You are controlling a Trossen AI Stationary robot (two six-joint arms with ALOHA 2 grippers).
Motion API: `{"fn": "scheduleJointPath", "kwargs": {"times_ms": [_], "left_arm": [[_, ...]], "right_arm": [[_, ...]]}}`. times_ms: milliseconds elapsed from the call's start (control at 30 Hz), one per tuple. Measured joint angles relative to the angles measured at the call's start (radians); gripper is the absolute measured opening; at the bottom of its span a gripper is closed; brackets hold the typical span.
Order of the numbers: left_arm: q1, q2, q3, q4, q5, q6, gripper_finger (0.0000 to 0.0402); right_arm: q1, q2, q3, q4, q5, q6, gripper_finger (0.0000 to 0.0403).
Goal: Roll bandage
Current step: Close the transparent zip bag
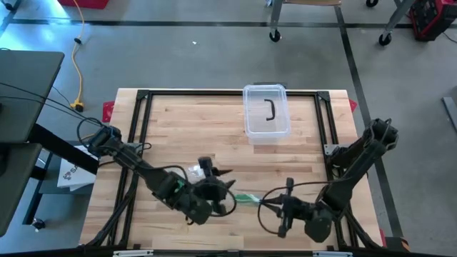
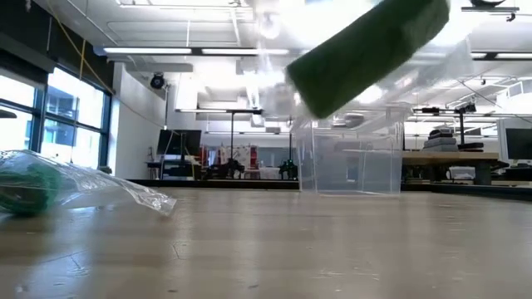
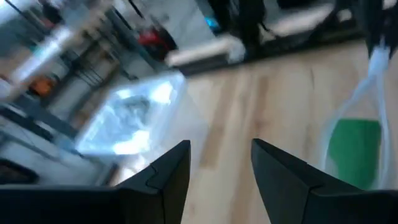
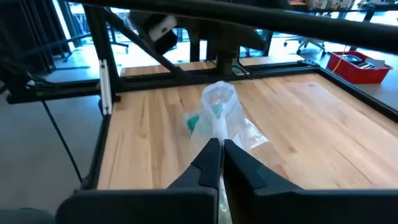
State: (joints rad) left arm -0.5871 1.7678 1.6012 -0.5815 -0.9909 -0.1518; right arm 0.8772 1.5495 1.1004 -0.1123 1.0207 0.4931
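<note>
From above, the left gripper (image 1: 227, 187) stands open over the planked wooden counter (image 1: 178, 128), a crinkled clear bag holding the green bandage (image 1: 246, 198) between it and the right gripper (image 1: 275, 203). Low down, the bandage looks like a soft green block, possibly lifted. The right wrist view shows fingers pinched on the plastic bag (image 4: 219, 115).

Green bandage (image 1: 246, 198); clear wrapper (image 4: 225, 118); pale wooden table (image 1: 214, 135).

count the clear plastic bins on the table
1: the clear plastic bin with a dark handle on its lid sits at the table's far edge, near the middle. None other shows, though the arms cover part of the near side.
</note>
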Motion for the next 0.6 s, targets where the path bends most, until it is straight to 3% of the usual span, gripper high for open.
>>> {"fn": "scheduleJointPath", "kwargs": {"times_ms": [33, 100, 267, 333, 467, 600], "left_arm": [[-0.006, -0.001, 0.0, 0.038, -0.024, 0.041, 0.0165], [-0.017, 0.001, 0.0, 0.13, 0.025, 0.122, 0.0164], [-0.018, 0.052, 0.0, 0.35, 0.381, 0.234, 0.0162], [-0.012, 0.084, 0.0, 0.419, 0.389, 0.296, 0.0163], [0.006, 0.138, 0.0, 0.539, 0.311, 0.45, 0.0174], [0.02, 0.172, -0.001, 0.576, 0.301, 0.494, 0.0185]], "right_arm": [[0.0, -0.011, 0.0, -0.004, 0.0, 0.001, 0.0], [-0.002, -0.029, 0.0, -0.009, -0.001, 0.001, 0.0], [-0.028, -0.04, 0.0, -0.023, -0.06, -0.001, 0.0], [-0.036, -0.04, 0.0, -0.028, -0.102, 0.001, 0.0], [-0.042, -0.037, 0.0, -0.032, -0.123, 0.0, 0.0], [-0.036, -0.037, 0.0, -0.035, -0.123, -0.001, 0.0]]}}
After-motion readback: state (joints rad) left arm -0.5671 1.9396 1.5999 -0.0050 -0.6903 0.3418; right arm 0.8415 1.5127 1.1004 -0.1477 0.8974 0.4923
